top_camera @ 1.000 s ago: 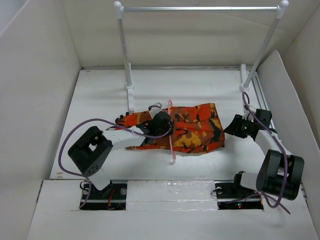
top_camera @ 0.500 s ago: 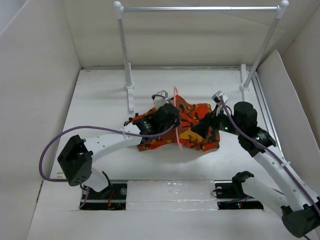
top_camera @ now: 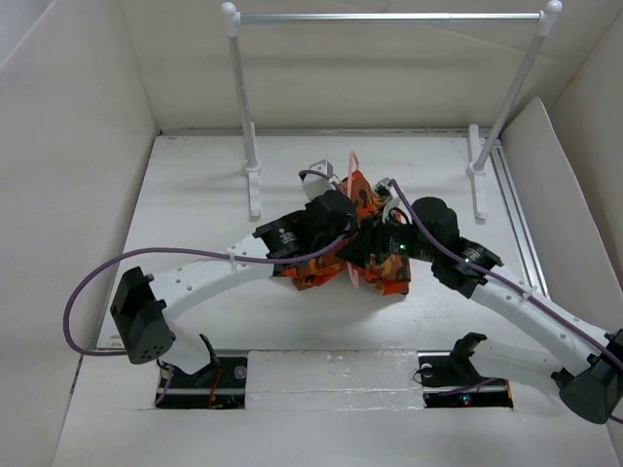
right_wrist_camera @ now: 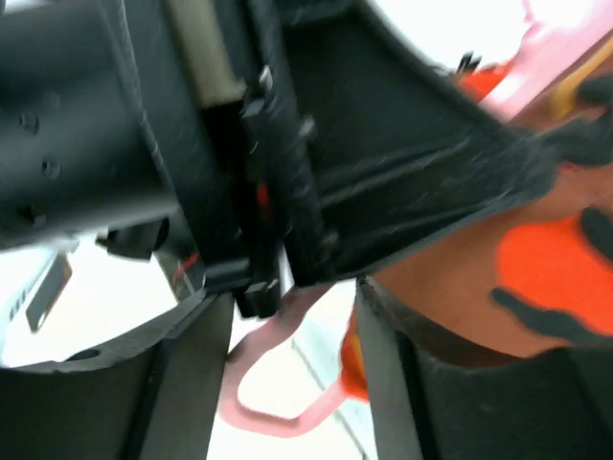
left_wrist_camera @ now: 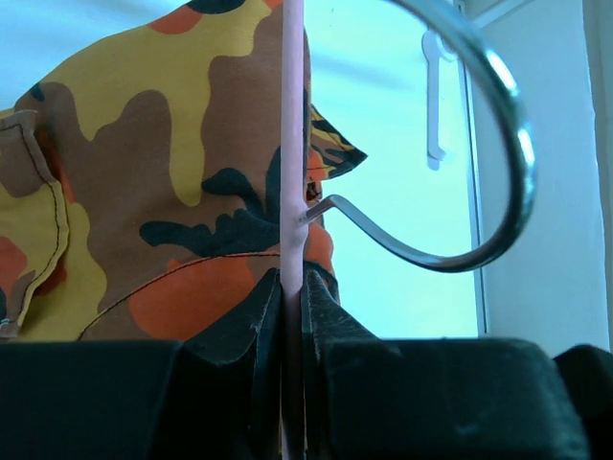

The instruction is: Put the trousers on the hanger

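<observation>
— How does the left arm (top_camera: 209,277) lie?

— From its base at 7 o'clock it folds back to an elbow at the far left. The forearm then runs long and low toward 2 o'clock and ends over the middle of the table (top_camera: 195,195). The left gripper (left_wrist_camera: 292,316) is clamped on the hanger (left_wrist_camera: 292,115). The thin pink bar stands upright between the two pressed fingers, and its metal hook (left_wrist_camera: 498,192) curls off to the right in the wrist view.

— And the trousers?

— The trousers (left_wrist_camera: 144,192) are bunched at the table's middle, under both wrists, with the cloth lying against the hanger's bar.

— The right arm (top_camera: 526,311)?

— Its elbow sits low at 4 o'clock, and the forearm reaches toward 10 o'clock until its wrist meets the left one. The right gripper (right_wrist_camera: 285,326) has its jaws apart. A rounded pink corner of the hanger shows in the gap, and camouflage cloth lies beside one finger. The view is blurred, but I see nothing pinched.

— The count?

— Two arms, two grippers, one hanger and one pair of trousers. There is also one rail (top_camera: 389,17) at 12 o'clock, on two white posts (top_camera: 240,88).
</observation>
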Available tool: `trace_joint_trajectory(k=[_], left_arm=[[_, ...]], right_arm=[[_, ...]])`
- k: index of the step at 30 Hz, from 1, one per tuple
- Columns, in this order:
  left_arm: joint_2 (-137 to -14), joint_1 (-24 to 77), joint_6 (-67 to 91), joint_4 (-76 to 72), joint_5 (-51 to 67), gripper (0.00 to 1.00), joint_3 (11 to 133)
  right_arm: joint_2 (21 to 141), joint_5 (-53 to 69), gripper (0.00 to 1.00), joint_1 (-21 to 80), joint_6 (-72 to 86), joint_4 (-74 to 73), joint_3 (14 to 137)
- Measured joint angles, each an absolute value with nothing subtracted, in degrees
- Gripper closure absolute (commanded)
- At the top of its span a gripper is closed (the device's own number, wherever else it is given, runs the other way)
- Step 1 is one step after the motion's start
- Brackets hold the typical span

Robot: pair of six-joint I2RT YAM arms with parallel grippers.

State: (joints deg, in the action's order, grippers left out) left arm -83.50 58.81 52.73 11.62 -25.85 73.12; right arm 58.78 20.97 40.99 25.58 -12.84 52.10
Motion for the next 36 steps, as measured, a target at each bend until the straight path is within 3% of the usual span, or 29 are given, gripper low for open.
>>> trace_joint_trajectory(k=[3, 5, 7, 12, 18, 28, 29, 30, 32, 33, 36], left_arm=[[-83.5, 58.8, 52.2, 13.5, -26.0, 1.00, 75.0], [-83.4, 58.8, 51.9, 14.2, -26.3, 1.00, 76.0], [-82.9, 58.7, 51.7, 14.7, -26.6, 1.00, 76.4], [-82.3, 58.5, 51.2, 16.2, -26.7, 1.00, 78.2], [-81.7, 57.9, 51.3, 16.7, -26.4, 1.00, 78.8], [-81.7, 56.7, 49.7, 19.0, -24.6, 1.00, 85.4], [-81.7, 56.3, 49.6, 18.7, -23.7, 0.98, 85.8], [-81.6, 55.9, 49.6, 18.2, -22.9, 0.85, 86.0], [-81.2, 55.5, 49.8, 16.9, -21.2, 0.73, 86.0], [-81.1, 55.5, 49.7, 15.8, -20.1, 0.62, 86.0], [-81.0, 55.3, 49.6, 14.5, -17.0, 0.49, 87.1]], right_arm=[[58.7, 20.3, 0.58, 41.0, 27.4, -10.5, 52.1], [58.7, 19.9, 0.59, 41.0, 29.3, -8.8, 52.3], [58.7, 19.6, 0.67, 40.9, 30.6, -8.3, 52.4], [58.7, 19.9, 0.69, 40.3, 34.3, -5.0, 51.6], [59.0, 22.9, 0.99, 38.1, 38.6, 1.1, 49.0], [59.2, 28.6, 1.00, 35.9, 46.8, 12.3, 48.6], [59.1, 28.5, 1.00, 35.9, 47.5, 13.3, 48.6], [59.0, 28.2, 1.00, 35.9, 48.3, 14.0, 48.6], [58.5, 27.7, 1.00, 35.9, 49.3, 14.5, 48.6], [58.2, 27.6, 1.00, 35.9, 49.7, 14.5, 48.6], [57.4, 28.1, 1.00, 34.9, 51.3, 14.9, 48.6]])
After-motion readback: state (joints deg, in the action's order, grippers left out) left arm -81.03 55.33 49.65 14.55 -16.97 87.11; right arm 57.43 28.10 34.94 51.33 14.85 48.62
